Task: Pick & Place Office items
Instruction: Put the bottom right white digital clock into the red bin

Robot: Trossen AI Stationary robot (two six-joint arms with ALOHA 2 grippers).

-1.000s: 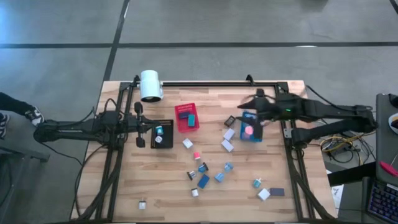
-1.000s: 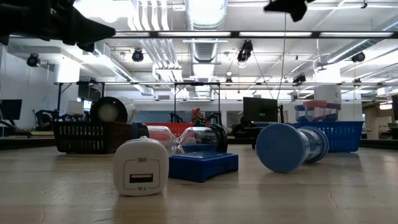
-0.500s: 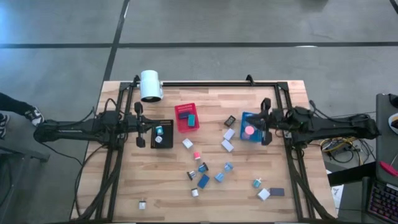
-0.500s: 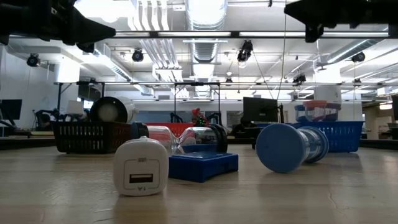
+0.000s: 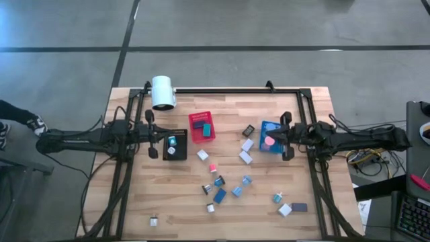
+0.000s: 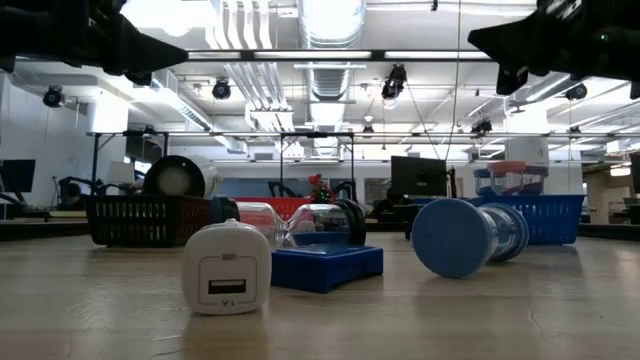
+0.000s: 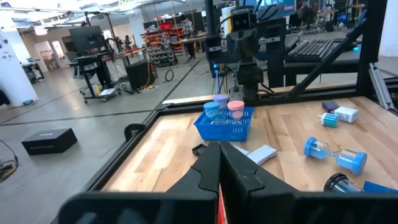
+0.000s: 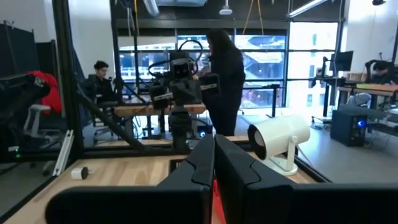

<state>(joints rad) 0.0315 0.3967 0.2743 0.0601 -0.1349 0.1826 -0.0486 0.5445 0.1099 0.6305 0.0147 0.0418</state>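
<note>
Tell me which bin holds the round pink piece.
The blue bin by the right hand; the pink piece sits inside it, unlike the red bin and black bin.

White cylinder (image 5: 162, 92) at table's far left edge; red bin (image 5: 202, 126), blue bin (image 5: 271, 137), black bin (image 5: 175, 146) mid-table.

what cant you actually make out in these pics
- High view: the scattered office items are too small to identify.
- High view: contents of the black bin and red bin are too small to name.
- Low view: the white charger block and blue hourglass hide the pieces behind them.
- Wrist views: each arm's own fingers hide the table beneath.
</note>
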